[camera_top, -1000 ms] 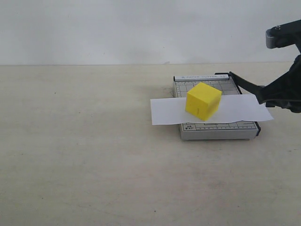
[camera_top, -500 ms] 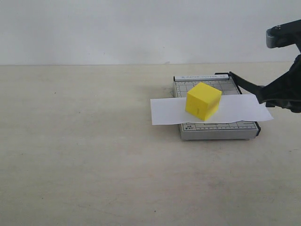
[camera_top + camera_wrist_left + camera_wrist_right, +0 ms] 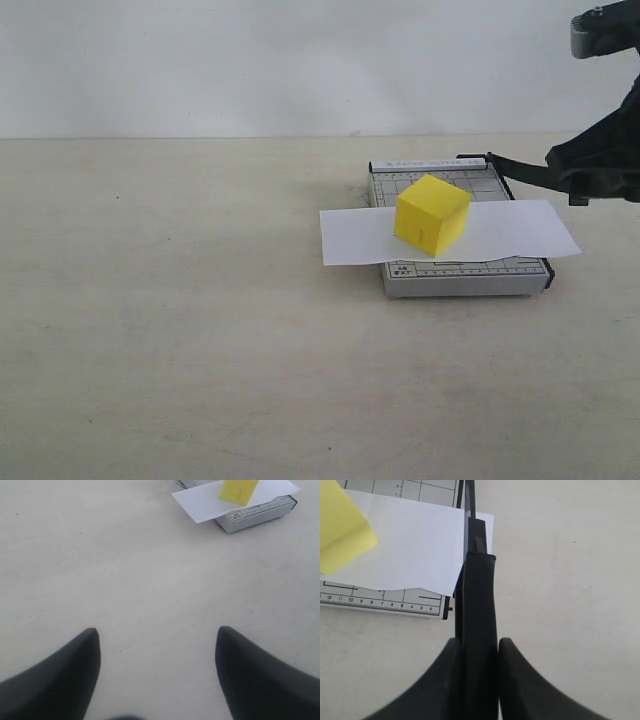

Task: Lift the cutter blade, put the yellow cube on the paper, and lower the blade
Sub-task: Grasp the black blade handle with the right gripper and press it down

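We find the right claw [image 3: 479, 645] clamped on the cutter blade [image 3: 479, 595] handle; the blade runs straight ahead from it, raised over the paper [image 3: 415, 545]; the left claw [image 3: 157, 635], apart, sits farther.

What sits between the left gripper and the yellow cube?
Bare table runs from the left gripper to the paper, then a strip of that sheet reaches the yellow cube. The left wrist view shows this.

At the exterior view's upper right, a rounded grey arm segment [image 3: 603, 32] is showing above the black, angular right gripper [image 3: 572, 178]. The left gripper's [image 3: 157, 632] fingers [image 3: 60, 680] are showing matte black, smooth, tapering.
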Controlling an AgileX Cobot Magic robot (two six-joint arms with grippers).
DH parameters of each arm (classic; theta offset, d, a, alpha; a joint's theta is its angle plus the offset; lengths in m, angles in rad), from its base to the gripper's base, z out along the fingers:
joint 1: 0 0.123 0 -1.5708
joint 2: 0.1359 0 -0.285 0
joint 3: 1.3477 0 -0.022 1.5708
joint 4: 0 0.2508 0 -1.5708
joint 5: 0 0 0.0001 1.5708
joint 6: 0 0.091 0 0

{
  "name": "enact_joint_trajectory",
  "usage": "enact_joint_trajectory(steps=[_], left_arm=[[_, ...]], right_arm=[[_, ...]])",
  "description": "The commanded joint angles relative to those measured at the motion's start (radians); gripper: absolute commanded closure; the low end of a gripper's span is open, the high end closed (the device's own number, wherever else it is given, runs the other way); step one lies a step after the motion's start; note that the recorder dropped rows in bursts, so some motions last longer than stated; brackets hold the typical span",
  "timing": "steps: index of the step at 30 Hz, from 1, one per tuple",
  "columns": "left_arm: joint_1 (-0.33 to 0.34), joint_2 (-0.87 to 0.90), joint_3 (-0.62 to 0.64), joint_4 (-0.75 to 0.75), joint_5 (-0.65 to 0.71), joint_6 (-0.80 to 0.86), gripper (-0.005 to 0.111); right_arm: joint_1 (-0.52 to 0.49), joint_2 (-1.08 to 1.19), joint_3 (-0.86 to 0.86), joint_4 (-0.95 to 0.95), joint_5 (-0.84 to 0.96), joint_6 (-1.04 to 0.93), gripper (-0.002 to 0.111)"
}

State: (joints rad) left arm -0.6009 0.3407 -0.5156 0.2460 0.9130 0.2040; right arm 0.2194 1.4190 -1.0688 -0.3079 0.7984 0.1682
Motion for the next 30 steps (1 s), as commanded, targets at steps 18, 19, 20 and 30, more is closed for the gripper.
enact_joint_trajectory(steps=[18,19,20,30], left_arm=[[0.001,-0.005,0.006,-0.002,-0.009,-0.008,0.044],[0.001,-0.005,0.006,-0.002,-0.009,-0.008,0.044],[0.001,-0.005,0.006,-0.002,-0.009,-0.008,0.044],[0.001,-0.005,0.006,-0.002,-0.009,-0.008,0.044]], right_arm=[[0.0,-0.011,0.135,0.039,-0.106,-0.01,0.101],[0.0,-0.011,0.14,0.04,-0.112,-0.01,0.101],[0.0,-0.011,0.159,0.048,-0.122,-0.01,0.101],[0.0,-0.011,0.352,0.097,-0.262,-0.009,0.101]])
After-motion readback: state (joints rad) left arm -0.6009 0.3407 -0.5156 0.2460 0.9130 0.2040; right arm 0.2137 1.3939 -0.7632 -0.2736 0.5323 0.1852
